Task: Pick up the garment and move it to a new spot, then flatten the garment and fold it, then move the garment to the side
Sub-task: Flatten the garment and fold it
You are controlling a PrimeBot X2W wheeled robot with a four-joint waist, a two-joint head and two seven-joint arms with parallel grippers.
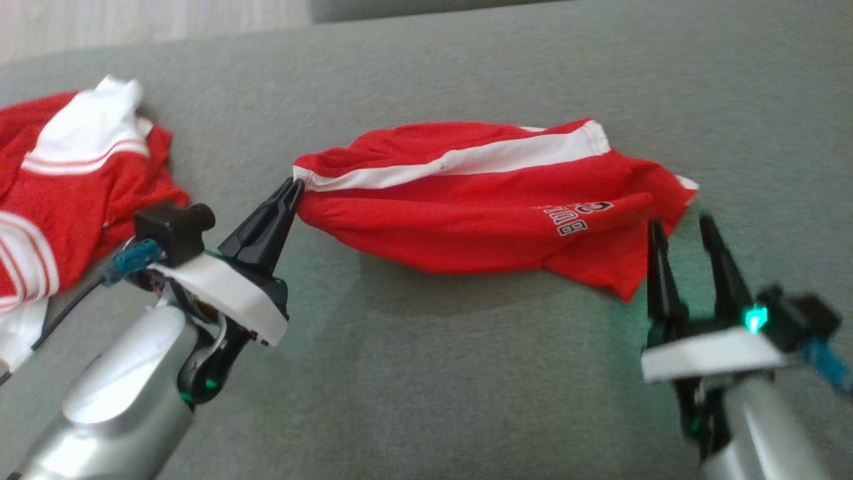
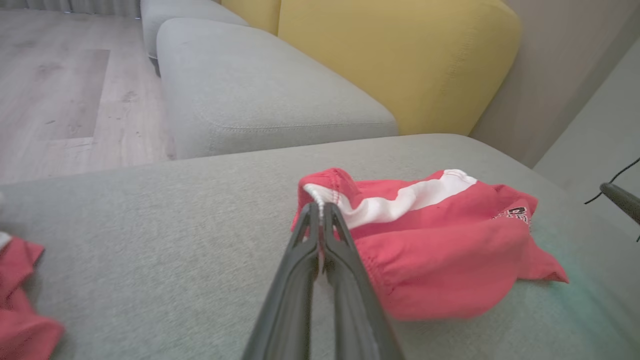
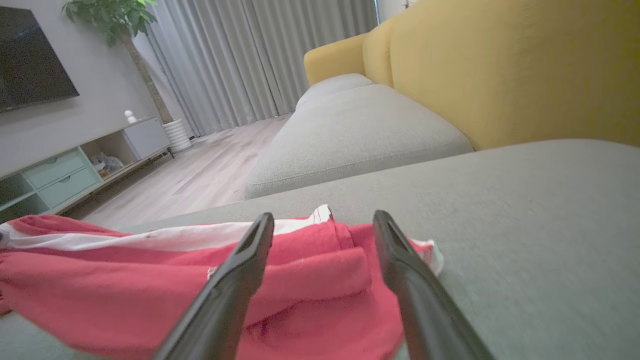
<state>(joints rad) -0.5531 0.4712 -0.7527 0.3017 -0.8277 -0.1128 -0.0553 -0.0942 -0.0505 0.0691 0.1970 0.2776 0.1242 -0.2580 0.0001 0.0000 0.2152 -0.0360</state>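
Note:
The garment [image 1: 480, 200] is a red piece with a white stripe and small lettering, lying bunched on the grey sofa cushion [image 1: 466, 373]. My left gripper [image 1: 294, 190] is shut on its left corner at the white hem, and the left wrist view shows the same pinch of my left gripper [image 2: 320, 210] on the garment [image 2: 430, 250]. At the garment's right end my right gripper [image 1: 678, 230] stands open, its fingers just short of the cloth. In the right wrist view the right gripper [image 3: 324, 222] straddles a fold of the garment [image 3: 300, 280] without closing.
A second red and white garment [image 1: 73, 187] lies heaped at the cushion's left end. Yellow backrests [image 2: 400, 55] and another grey seat [image 2: 260, 95] stand beyond. Wooden floor [image 3: 200, 175] and a TV cabinet [image 3: 65, 170] lie past the sofa's edge.

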